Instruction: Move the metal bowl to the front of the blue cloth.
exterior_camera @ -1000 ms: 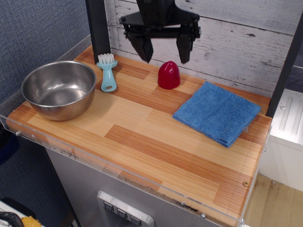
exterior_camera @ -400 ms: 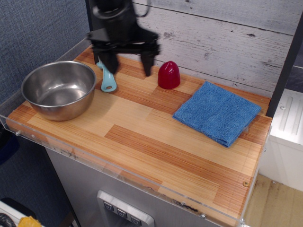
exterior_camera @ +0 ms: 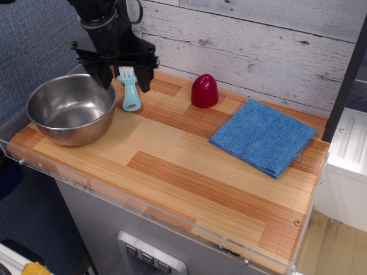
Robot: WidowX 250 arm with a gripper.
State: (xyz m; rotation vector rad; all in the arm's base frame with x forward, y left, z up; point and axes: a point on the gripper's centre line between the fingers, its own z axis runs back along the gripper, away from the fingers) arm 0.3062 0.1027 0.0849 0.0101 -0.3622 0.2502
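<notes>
The metal bowl stands empty at the left end of the wooden counter. The blue cloth lies folded flat at the right end, well apart from the bowl. My gripper hangs open above the back left of the counter, just right of the bowl's far rim. Its two dark fingers are well above the brush, and it holds nothing.
A light-blue brush lies on the counter beyond my fingers, right of the bowl. A red dome-shaped object stands at the back near the plank wall. A clear plastic lip edges the counter front. A dark post rises at the right.
My gripper has moved left along the back of the counter, from above the red object to beside the bowl's far rim, and has come lower. It stays open.
</notes>
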